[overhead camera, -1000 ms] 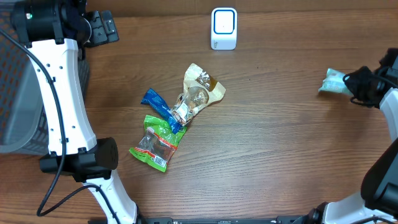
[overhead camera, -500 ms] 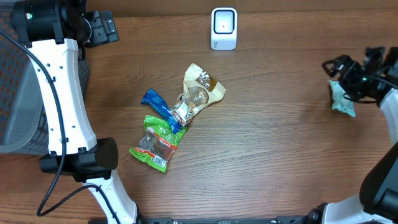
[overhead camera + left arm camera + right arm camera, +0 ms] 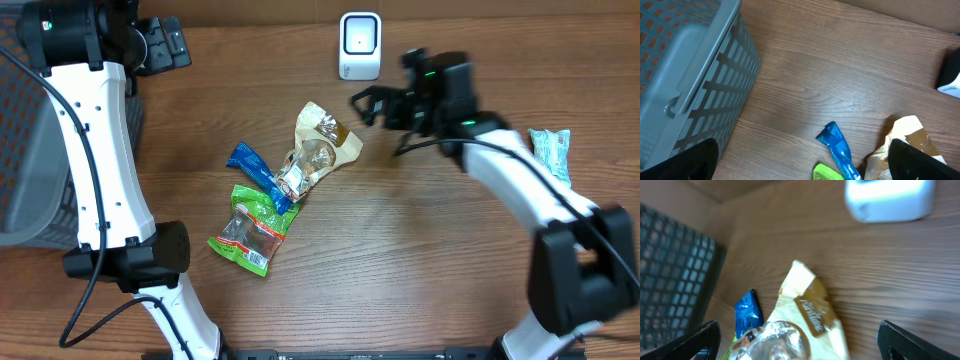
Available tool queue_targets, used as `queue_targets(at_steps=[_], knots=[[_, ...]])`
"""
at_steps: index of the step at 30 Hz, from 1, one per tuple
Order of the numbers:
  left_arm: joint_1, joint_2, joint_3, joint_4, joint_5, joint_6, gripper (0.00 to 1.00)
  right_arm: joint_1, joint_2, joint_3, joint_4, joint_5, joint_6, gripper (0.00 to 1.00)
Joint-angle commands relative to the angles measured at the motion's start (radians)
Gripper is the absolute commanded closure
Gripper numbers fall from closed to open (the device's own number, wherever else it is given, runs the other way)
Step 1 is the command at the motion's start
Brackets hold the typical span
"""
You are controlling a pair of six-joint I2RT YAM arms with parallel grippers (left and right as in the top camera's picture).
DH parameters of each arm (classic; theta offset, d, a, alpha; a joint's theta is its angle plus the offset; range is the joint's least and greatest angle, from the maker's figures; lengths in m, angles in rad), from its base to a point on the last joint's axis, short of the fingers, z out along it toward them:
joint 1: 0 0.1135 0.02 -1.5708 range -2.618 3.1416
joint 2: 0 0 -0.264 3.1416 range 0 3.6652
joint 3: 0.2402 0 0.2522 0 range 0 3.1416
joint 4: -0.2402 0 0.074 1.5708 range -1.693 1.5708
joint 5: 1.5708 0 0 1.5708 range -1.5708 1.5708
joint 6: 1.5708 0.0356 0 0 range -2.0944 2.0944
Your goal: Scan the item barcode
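My right gripper point(image 3: 385, 105), jaws wide and empty, hovers near the scanner point(image 3: 360, 45) at the desk's far edge; the teal packet point(image 3: 551, 155) lies at the right edge; my left gripper point(image 3: 172, 47) gapes empty.

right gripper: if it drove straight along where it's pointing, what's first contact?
Most likely the cream snack packet: it sits centred ahead of the right gripper in the wrist view, between the open fingers. Height is unclear, so it might pass over it.

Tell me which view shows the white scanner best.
Overhead: the white scanner is whole and sharp. Right wrist shows it blurred, cropped at the top; left wrist catches only a corner at the edge.
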Motion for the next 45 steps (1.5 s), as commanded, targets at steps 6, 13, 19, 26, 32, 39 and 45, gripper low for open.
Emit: queue_targets(at_steps=[6,13,19,26,32,39,45], knots=[[-0.003,-0.026,0.01,0.002,-0.004,0.013,0.0,0.047,0.188,0.008,0.021,0.034,0.304,0.0],[-0.003,-0.026,0.01,0.002,-0.004,0.013,0.0,0.116,0.198,0.007,0.024,0.04,0.41,0.0],[-0.003,-0.026,0.01,0.002,-0.004,0.013,0.0,0.188,0.241,0.006,0.031,0.129,0.59,0.0],[-0.003,-0.026,0.01,0.002,-0.004,0.013,0.0,0.25,0.297,0.006,0.105,0.167,0.613,0.52],[-0.003,-0.026,0.01,0.002,-0.004,0.013,0.0,0.265,0.317,0.007,0.117,0.169,0.582,0.89],[-0.003,-0.026,0.01,0.002,-0.004,0.013,0.0,0.235,0.278,0.011,0.158,0.083,0.425,0.92],[-0.006,-0.026,0.01,0.002,-0.004,0.013,0.0,0.232,0.26,0.209,-0.034,0.087,0.177,0.48]])
